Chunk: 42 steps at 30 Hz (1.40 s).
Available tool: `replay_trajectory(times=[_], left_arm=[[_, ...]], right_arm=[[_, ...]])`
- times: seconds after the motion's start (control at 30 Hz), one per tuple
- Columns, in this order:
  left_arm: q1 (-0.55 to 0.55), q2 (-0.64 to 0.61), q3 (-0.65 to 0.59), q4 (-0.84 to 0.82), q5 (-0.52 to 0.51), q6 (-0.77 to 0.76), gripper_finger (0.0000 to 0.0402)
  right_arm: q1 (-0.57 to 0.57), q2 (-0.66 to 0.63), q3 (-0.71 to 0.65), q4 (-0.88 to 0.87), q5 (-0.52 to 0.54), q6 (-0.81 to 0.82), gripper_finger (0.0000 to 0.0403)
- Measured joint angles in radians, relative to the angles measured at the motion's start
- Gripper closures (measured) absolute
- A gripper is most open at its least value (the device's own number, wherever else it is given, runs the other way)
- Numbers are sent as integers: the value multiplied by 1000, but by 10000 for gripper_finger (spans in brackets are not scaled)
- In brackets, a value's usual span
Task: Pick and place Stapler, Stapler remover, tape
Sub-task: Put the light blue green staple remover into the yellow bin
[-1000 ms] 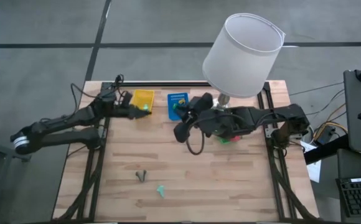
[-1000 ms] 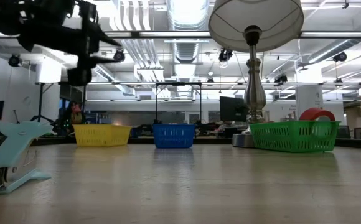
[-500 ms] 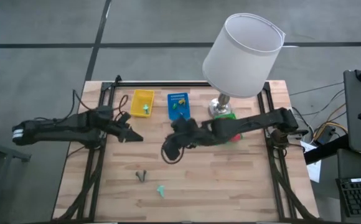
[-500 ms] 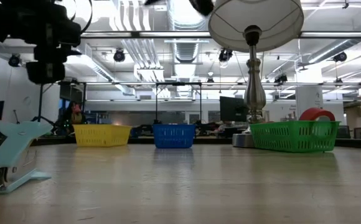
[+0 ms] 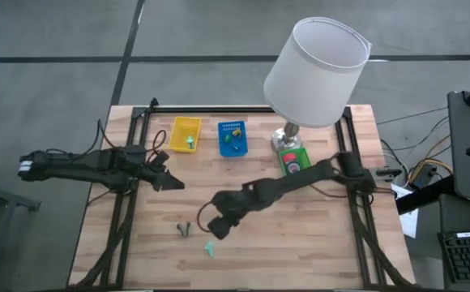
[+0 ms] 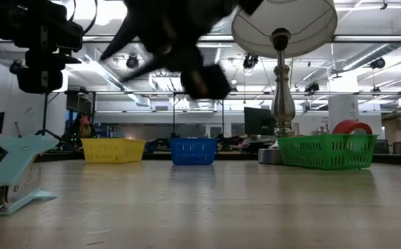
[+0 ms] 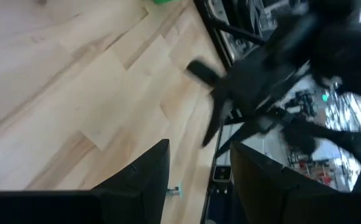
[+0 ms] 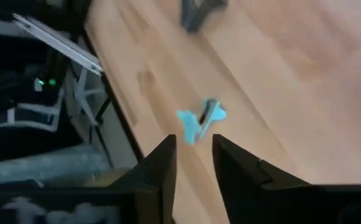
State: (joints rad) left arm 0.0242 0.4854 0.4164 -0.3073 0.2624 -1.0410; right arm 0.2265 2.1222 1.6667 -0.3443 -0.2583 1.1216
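A pale teal stapler (image 5: 209, 248) lies on the wood near the table's front edge, also seen in the right wrist view (image 8: 200, 120) and the low view (image 6: 14, 173). A dark stapler remover (image 5: 184, 229) lies just left of it and a little farther back (image 8: 196, 12). A red tape roll (image 6: 351, 127) sits in the green basket (image 5: 294, 159). My right gripper (image 5: 217, 227) hangs open above the wood, close to the stapler on its far side, with nothing between its fingers (image 8: 193, 168). My left gripper (image 5: 168, 182) hovers open at mid-left (image 7: 199, 180).
A yellow basket (image 5: 186, 134) and a blue basket (image 5: 232, 138), each with small coloured pieces inside, stand at the back. A lamp with a white shade (image 5: 316, 73) stands at the back right, beside the green basket. Bare wood lies across the near right.
My right gripper has swung down from beside the blue basket toward the near edge and left, ending low over the wood by the stapler, its wrist turning. My left gripper has drawn back from the yellow basket toward the near edge.
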Motion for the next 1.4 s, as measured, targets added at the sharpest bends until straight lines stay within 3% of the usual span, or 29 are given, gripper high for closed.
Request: replay_trajectory(times=[0.3,0.47,0.67,1.4], left_arm=[[-3,-2,-2,0,-9,-20,229],[-3,-4,-4,0,-18,-17,231],[-3,-4,-7,0,-33,-15,231],[-8,1,-8,0,-45,-34,231]], right_arm=[[50,126,12,150,-76,25,237],[73,140,11,161,-36,-6,218],[70,136,9,166,33,-15,219],[75,138,-68,175,42,35,225]])
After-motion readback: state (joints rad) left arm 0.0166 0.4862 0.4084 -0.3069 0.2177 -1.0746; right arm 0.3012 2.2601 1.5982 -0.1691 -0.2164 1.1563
